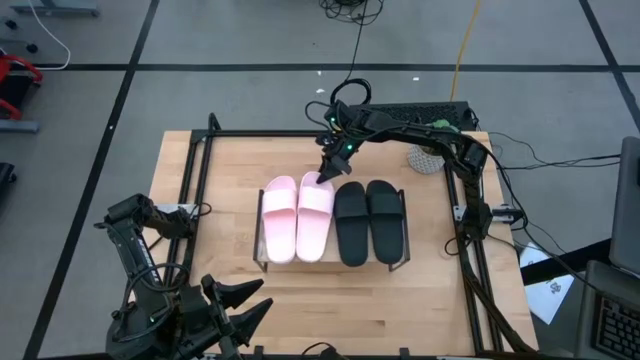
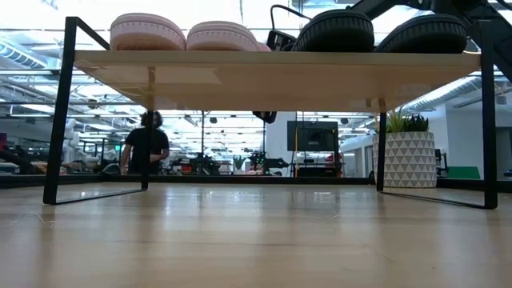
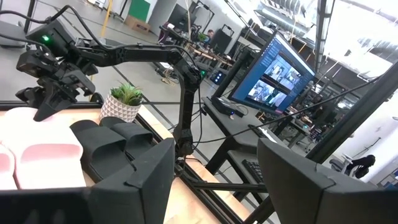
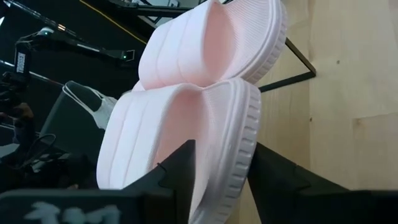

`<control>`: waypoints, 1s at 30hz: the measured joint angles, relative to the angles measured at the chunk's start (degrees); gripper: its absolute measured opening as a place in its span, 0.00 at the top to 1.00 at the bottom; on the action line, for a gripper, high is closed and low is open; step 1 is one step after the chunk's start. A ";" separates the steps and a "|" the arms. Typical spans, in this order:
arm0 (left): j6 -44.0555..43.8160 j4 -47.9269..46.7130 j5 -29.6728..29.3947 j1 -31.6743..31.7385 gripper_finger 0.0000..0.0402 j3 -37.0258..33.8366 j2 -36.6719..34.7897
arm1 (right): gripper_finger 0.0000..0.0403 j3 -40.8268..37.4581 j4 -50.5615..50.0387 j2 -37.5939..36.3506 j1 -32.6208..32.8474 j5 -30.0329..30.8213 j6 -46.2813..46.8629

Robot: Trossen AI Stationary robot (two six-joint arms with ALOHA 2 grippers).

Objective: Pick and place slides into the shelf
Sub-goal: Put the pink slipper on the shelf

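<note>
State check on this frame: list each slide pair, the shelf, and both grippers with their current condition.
Pink slides: side by side on the shelf, left half.
Black slides: side by side on the shelf, right half.
Shelf: upright, carrying all four slides.
Right gripper: fingers either side of a pink slide's end.
Left gripper: open, at the table's near edge.

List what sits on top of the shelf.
On the low wooden-topped, black-framed shelf: two pale pink slides and two matte black slides side by side. The right tool covers one pink slide's toe edge.
</note>
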 joint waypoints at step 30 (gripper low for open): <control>0.52 -0.07 0.00 -0.26 0.44 0.00 0.00 | 0.54 0.07 -2.92 0.04 1.18 2.02 1.67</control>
